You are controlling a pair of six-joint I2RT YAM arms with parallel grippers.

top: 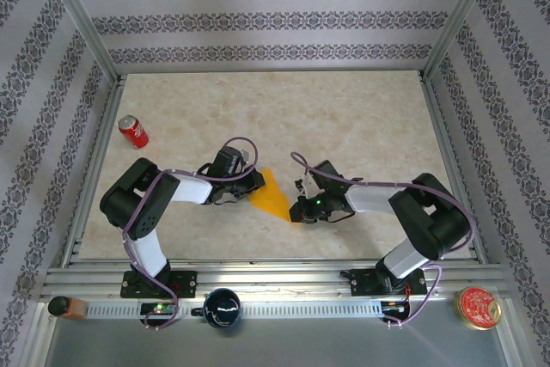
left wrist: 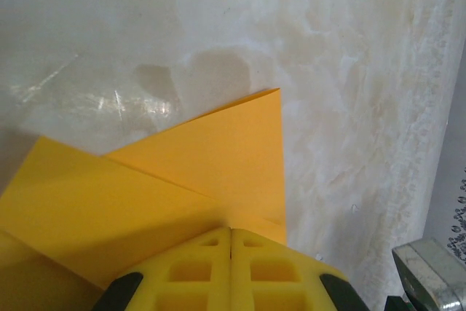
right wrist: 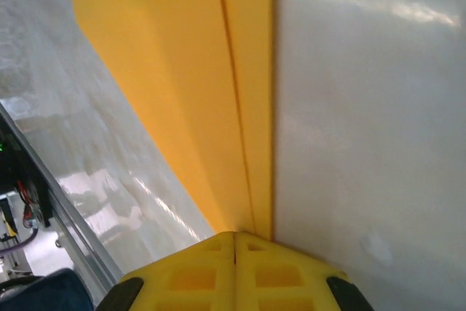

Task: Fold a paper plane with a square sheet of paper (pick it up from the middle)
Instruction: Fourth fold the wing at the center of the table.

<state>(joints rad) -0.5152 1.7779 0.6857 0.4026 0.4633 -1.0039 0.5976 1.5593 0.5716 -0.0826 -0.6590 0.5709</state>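
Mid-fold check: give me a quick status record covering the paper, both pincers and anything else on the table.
paper plane: orange-yellow, partly folded, creases showing, narrow end toward the right arm
left pincer: shut on the wide end, a crease running into its finger seam
right pincer: shut on the narrow end, the fold line meeting its seam
soda can: red, far left on the table, well apart from the paper
fold state: not yet a slim dart

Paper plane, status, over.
Left end effector shut on paper plane. Right end effector shut on its pointed end. Folds visible, unfinished. Red can well clear.
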